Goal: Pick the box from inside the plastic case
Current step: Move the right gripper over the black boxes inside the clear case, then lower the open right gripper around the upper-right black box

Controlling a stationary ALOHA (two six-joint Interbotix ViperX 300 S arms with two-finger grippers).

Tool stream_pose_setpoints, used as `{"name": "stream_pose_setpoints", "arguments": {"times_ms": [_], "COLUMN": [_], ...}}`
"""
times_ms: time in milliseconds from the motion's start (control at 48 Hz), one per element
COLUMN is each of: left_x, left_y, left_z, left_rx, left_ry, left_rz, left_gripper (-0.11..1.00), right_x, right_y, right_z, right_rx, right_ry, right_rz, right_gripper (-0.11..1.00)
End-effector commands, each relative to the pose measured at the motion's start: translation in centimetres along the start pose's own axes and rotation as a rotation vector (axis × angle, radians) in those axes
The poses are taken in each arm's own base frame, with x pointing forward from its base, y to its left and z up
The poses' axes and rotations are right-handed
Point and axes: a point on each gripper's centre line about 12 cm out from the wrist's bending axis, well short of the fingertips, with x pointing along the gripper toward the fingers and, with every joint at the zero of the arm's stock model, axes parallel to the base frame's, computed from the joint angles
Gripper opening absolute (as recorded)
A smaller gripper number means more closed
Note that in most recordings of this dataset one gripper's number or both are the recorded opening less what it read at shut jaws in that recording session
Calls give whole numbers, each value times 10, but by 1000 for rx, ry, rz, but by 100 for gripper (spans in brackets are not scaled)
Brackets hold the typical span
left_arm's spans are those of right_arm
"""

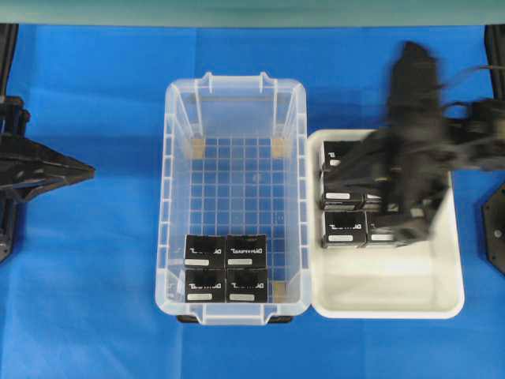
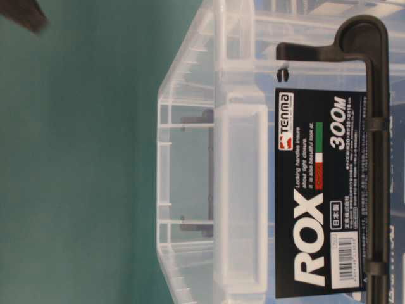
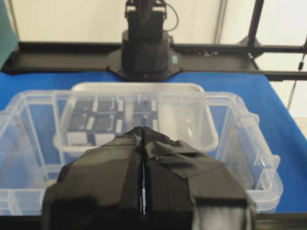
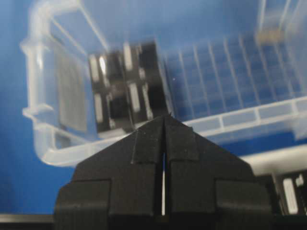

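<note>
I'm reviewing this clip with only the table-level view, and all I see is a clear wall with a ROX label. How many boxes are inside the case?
Observer: Four black boxes sit in a two-by-two block at one end of the plastic case.
Operator: Is either gripper holding one?
Observer: No. The right gripper is shut on nothing, above the white tray.
Operator: And the left?
Observer: The left gripper is shut too, outside the case.

You have a shallow white tray (image 1: 394, 300) on the blue tabletop (image 1: 87, 300), with a teal backdrop (image 2: 76, 164) behind.
</note>
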Motion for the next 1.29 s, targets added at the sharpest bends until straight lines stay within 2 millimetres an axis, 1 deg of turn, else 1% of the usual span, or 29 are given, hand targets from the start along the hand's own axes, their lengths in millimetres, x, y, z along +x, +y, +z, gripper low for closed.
{"name": "stream_pose_setpoints", "arguments": {"times_ms": [0,125,187,229,291,458,521,583,645,770,833,916,1020,1062,1145,1208,1270], "left_x": [1,-1,-2,-3,-5,-12,-14,-16,-17,-18,-17,-17,-18,-18,-18,-18,-18], "left_y": [0,0,0,0,0,0,0,0,0,1,0,0,1,1,0,1,1], "left_z": [12,10,7,5,2,2,2,3,3,4,3,3,4,4,4,5,5], "left_rx": [2,3,2,2,2,2,2,2,2,2,2,2,2,2,0,-1,-1], "left_ry": [-29,0,28,49,83,124,130,129,127,123,127,129,123,123,123,120,120], "left_rz": [1,2,1,1,2,3,4,4,4,5,4,4,5,5,4,6,6], "left_gripper": [-4,-4,-4,-4,-4,-4,-4,-4,-4,-4,-4,-4,-4,-4,-4,-4,-4], "right_x": [24,51,65,78,90,126,143,155,165,178,184,193,202,205,211,215,219], "right_y": [9,14,15,15,15,11,6,3,0,-2,-5,-7,-11,-12,-13,-14,-15], "right_z": [18,33,36,37,38,29,20,14,9,6,2,-8,-19,-23,-25,-25,-26], "right_rx": [-5,-19,-23,-30,-50,-151,-189,-210,-224,-249,-255,-253,-251,-250,-248,-247,-247], "right_ry": [129,274,345,400,451,557,597,622,637,624,625,644,666,668,635,607,590], "right_rz": [-7,-27,-39,-47,-52,-41,-36,-30,-29,-22,-22,-23,-26,-27,-27,-28,-29], "right_gripper": [-3,-3,-3,-3,-3,-1,0,2,4,10,16,29,56,70,90,98,98]}}
